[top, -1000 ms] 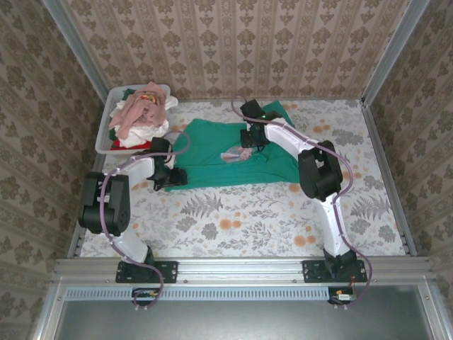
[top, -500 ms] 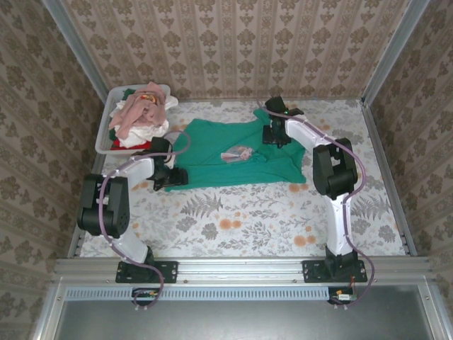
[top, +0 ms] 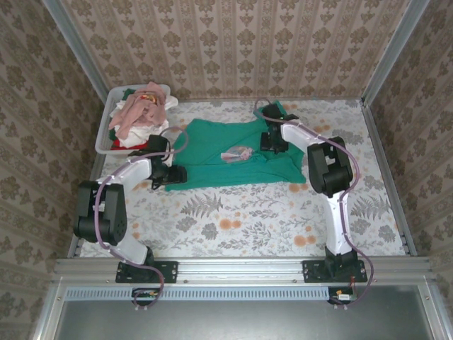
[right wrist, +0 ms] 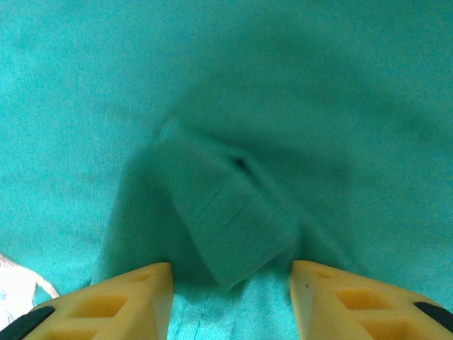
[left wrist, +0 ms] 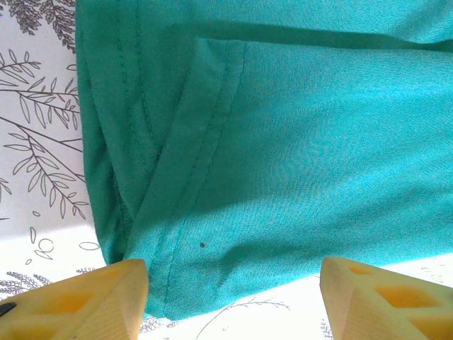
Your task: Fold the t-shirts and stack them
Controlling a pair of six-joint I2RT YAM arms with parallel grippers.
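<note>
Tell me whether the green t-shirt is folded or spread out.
Mostly spread: the green t-shirt lies wide across the table, only one hemmed edge doubled over.

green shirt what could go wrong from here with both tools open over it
1. The left tool stands open over the doubled-over hem corner of the green shirt. Closing there may catch only the top layer, and the fold could slip apart.
2. The right tool straddles a small raised bunch of cloth. Grabbing it could drag a crease into the spread shirt.
</note>
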